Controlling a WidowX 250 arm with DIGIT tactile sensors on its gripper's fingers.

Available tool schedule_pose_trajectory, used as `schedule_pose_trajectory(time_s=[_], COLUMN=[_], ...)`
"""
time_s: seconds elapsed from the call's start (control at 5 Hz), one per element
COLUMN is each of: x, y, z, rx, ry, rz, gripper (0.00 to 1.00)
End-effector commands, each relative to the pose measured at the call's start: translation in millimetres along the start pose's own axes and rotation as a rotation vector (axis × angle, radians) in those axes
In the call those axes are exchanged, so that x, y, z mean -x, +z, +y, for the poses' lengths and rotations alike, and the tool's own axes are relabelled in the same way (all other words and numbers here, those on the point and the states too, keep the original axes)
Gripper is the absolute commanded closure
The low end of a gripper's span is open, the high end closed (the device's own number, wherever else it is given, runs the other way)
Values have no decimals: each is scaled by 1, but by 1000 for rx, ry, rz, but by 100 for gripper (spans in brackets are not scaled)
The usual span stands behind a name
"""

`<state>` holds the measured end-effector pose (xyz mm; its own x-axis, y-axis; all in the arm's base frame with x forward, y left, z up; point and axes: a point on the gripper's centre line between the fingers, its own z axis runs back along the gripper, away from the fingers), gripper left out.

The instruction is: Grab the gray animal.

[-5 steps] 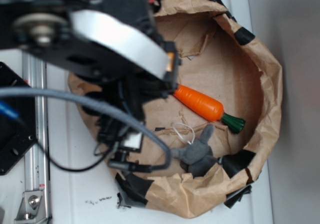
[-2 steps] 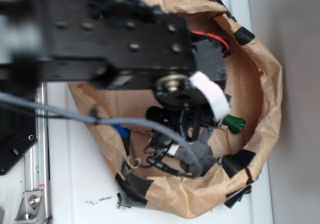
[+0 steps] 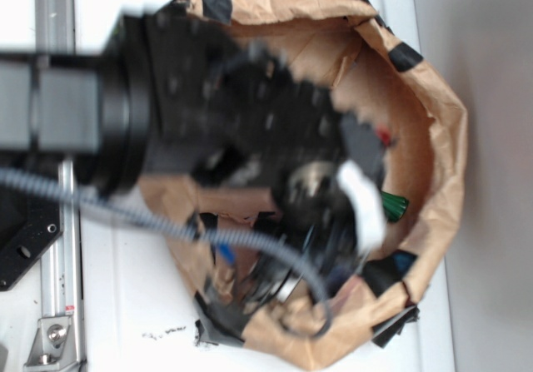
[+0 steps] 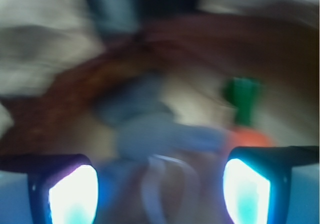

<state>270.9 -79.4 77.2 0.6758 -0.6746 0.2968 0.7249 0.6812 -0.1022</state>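
A brown paper bag [image 3: 433,114] with a rolled rim and black tape patches sits open on the white table [image 3: 125,305]. The blurred black arm [image 3: 208,131] reaches across the opening and fills most of it, leaving bare paper mainly along the top and right wall. In the wrist view, the gripper [image 4: 160,189] hangs with its jaws wide apart, the two lit fingers [image 4: 72,194] at the frame's lower corners. The gray animal [image 4: 155,129] lies just ahead of the gap between them, blurred; its long axis seems to run from upper left to lower right. A white string loop [image 4: 155,184] trails toward the camera. The carrot [image 4: 245,119] lies just right of it, green top pointing away.
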Motion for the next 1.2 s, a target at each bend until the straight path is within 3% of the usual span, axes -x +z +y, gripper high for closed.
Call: schedule_pose_trajectory(time_s=[0.0,0.2,0.6,0.8,1.0], x=[-25,-31,-24,-16,-13], y=[-22,-42,-39,-8,48], z=[-29,-18,1,14,28], rx=[-100,-131,-175,-161,-234], ry=[-10,87,209,243,354], rz=[-100,-84,-11,12,19], gripper=[0,100,100,100,100])
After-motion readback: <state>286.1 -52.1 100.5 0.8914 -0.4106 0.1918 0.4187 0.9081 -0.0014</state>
